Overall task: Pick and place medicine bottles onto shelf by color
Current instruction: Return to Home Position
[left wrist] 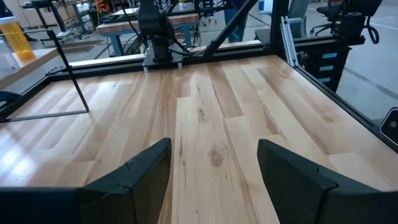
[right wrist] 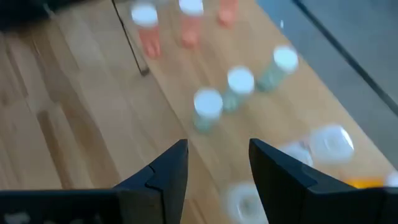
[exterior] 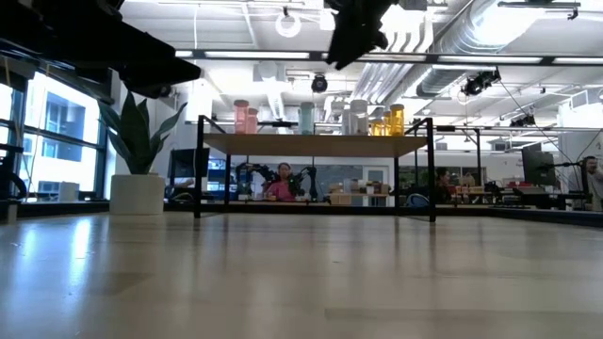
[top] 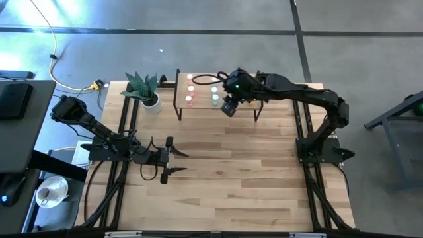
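The shelf (top: 201, 110) stands at the table's far middle on thin black legs. Medicine bottles stand upright on it in colour groups: pink (exterior: 242, 116), green (exterior: 307, 117), clear-white (exterior: 358, 116) and orange (exterior: 396, 119). My right gripper (right wrist: 217, 152) hangs well above the shelf's near side (top: 229, 108), open, nothing between its fingers. Below it, blurred, are the pink bottles (right wrist: 189, 25), green bottles (right wrist: 239, 84) and clear-white bottles (right wrist: 329, 143). My left gripper (top: 180, 162) waits open above the bare table at its left (left wrist: 214, 155).
A potted plant (top: 147, 92) stands left of the shelf at the far edge. Bare wooden tabletop (top: 238, 178) stretches from the shelf to the near edge. People sit in the room beyond the table (exterior: 281, 182).
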Controlling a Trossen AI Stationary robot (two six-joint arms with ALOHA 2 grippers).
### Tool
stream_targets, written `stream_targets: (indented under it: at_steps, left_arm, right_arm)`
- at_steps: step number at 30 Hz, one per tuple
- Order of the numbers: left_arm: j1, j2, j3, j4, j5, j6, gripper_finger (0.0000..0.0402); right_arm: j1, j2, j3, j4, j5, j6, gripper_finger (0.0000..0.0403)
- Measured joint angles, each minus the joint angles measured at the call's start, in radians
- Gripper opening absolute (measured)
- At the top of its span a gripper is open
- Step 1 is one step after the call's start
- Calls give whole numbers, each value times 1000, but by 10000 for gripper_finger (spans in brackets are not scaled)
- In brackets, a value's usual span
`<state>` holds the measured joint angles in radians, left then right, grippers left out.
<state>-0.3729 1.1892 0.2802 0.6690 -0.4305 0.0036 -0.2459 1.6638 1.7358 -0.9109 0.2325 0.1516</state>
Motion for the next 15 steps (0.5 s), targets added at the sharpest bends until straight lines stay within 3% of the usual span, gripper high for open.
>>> stream_targets:
  at_steps: [6, 15]
  left_arm:
    - [0, 0, 0, 0, 0, 0, 229]
    - [0, 0, 0, 11, -1, 0, 229]
  right_arm:
    - [4, 0, 24, -222, -29, 52, 161]
    - [-2, 2, -91, -229, -60, 58, 161]
